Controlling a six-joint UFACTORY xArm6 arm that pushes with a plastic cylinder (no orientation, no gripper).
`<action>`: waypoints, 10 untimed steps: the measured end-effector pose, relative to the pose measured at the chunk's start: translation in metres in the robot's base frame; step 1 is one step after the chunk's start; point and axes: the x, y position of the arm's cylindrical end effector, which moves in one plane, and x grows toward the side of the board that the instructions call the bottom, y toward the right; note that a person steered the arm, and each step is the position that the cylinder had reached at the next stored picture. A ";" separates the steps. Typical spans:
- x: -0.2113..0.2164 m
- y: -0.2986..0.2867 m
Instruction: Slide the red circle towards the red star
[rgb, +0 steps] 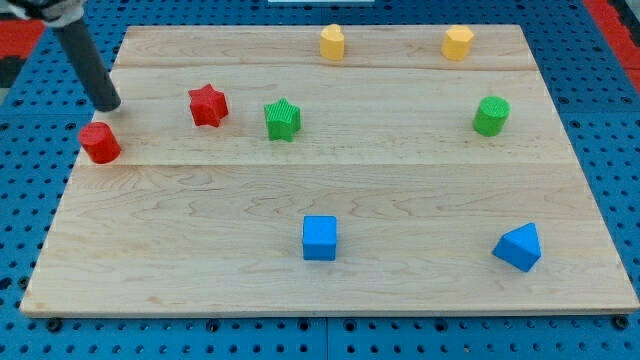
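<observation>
Count on the table (330, 290): eight blocks in all, two of each colour.

Red, two: one red circle (100, 143) near the view's left edge; one red star (208, 105) to its right.

Green, two: one green star (283, 120); one green circle (491, 116) toward the view's right.

Yellow, two, both along the view's top edge: one rounded yellow block (332, 42), exact shape unclear; one yellow hexagon (458, 43).

Blue, two, both toward the view's bottom: one blue cube (320, 238); one blue triangle-like block (518, 247).

One dark rod, one tip: my tip (108, 105).
</observation>
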 end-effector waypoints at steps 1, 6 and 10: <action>-0.041 0.042; 0.008 0.099; 0.108 0.088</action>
